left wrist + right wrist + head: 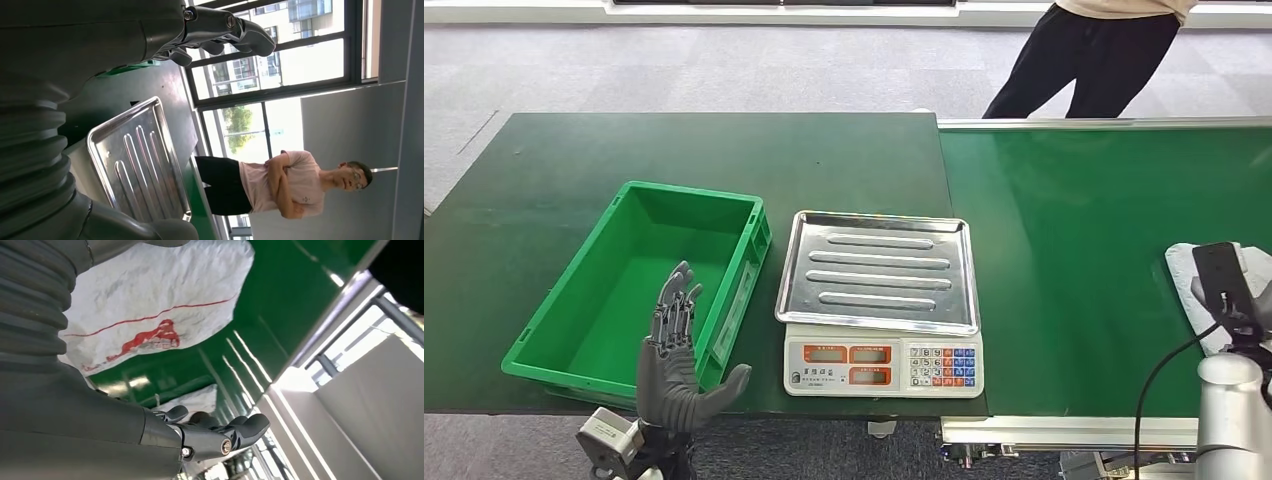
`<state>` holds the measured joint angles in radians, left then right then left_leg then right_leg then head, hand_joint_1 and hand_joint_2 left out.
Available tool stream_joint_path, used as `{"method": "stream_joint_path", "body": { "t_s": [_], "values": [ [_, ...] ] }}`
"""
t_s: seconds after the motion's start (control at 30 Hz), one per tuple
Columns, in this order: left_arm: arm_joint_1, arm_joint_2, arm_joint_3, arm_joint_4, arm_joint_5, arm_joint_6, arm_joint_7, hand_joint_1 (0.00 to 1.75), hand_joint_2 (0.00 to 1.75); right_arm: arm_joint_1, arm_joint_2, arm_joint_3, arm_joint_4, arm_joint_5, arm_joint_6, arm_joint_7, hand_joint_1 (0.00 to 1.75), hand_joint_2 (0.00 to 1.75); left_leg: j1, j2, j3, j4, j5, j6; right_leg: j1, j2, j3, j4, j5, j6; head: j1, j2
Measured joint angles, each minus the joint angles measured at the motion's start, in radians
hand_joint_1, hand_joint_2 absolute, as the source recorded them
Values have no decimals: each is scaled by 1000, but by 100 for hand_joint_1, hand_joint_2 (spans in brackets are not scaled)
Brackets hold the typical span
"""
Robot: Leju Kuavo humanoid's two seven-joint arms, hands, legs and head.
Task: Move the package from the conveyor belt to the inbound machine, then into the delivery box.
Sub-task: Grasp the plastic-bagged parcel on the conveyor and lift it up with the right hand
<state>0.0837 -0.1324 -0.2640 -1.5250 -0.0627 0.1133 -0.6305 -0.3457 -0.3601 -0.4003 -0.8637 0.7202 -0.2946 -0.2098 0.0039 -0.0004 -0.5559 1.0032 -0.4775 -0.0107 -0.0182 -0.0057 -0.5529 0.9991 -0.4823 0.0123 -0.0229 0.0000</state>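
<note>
The white plastic mailer package with red print point(150, 310), beside the conveyor's near rail, could slip: right hand point(210, 432) spread, unclasped, left hand point(679, 360) empty.

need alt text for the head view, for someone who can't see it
A weighing scale with a bare steel tray stands beside an empty green plastic bin on a dark green table. The robot's left hand hovers open at the bin's near edge; a white package lies on the conveyor belt at far right. A person stands behind.
</note>
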Motion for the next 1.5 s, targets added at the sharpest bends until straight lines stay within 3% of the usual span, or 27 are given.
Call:
{"method": "stream_joint_path", "body": {
  "t_s": [0.17, 0.4, 0.53, 0.77, 1.0, 1.27, 1.37, 1.5],
  "values": [
    [-6, 0, 0, 6, 0, 0, -1, 0, 175, -59, -62, -32, 157, -3, 8, 40, 0, 175, 0, 0, 0, 0, 0, 0, 0, 0, -1, 0, 0, 0, 0, 0],
    [-15, 1, 0, 15, 15, 8, 7, 0, 175, -106, -176, -80, 379, 50, 23, 330, 0, 175, 0, -4, -2, 0, 0, 1, -1, -3, -1, 0, -1, 2, 0, 0],
    [-18, 2, -4, 24, 24, 7, 12, 0, 175, -87, -223, -120, 461, 47, 73, 406, 0, 175, 0, -4, -2, 0, -1, 2, -2, -3, -1, 0, -2, 3, 0, 0],
    [-40, 1, -15, 52, 29, -7, 13, 0, 175, -27, -238, -176, 533, 51, 160, 397, 0, 175, 0, -3, -2, 0, -2, 3, -2, -3, -1, 0, -2, 3, 0, 0],
    [-49, -1, -18, 66, 27, -14, 14, 0, 175, -33, -236, -183, 558, 112, 151, 392, 0, 175, 0, -2, -2, 0, -1, 3, -2, -2, -1, 0, -2, 3, 0, 0],
    [-45, -8, -18, 58, 5, -15, 31, 0, 175, -148, -238, -179, 532, 219, 10, 286, 0, 175, -1, -2, -3, 0, 0, 4, -4, -2, -1, 1, -1, 4, 0, 0],
    [-43, -11, -18, 54, 0, -15, 31, 0, 175, -214, -242, -164, 504, 243, 25, 253, 0, 175, -1, -2, -3, 0, 0, 5, -4, -2, -1, 1, -1, 4, 0, 0],
    [-42, -16, -18, 53, -5, -17, 31, 0, 175, -292, -243, -126, 496, 285, 88, 297, 0, 175, -1, -2, -3, 0, 0, 5, -4, -3, -1, 1, -1, 4, 0, 0]
  ]
}}
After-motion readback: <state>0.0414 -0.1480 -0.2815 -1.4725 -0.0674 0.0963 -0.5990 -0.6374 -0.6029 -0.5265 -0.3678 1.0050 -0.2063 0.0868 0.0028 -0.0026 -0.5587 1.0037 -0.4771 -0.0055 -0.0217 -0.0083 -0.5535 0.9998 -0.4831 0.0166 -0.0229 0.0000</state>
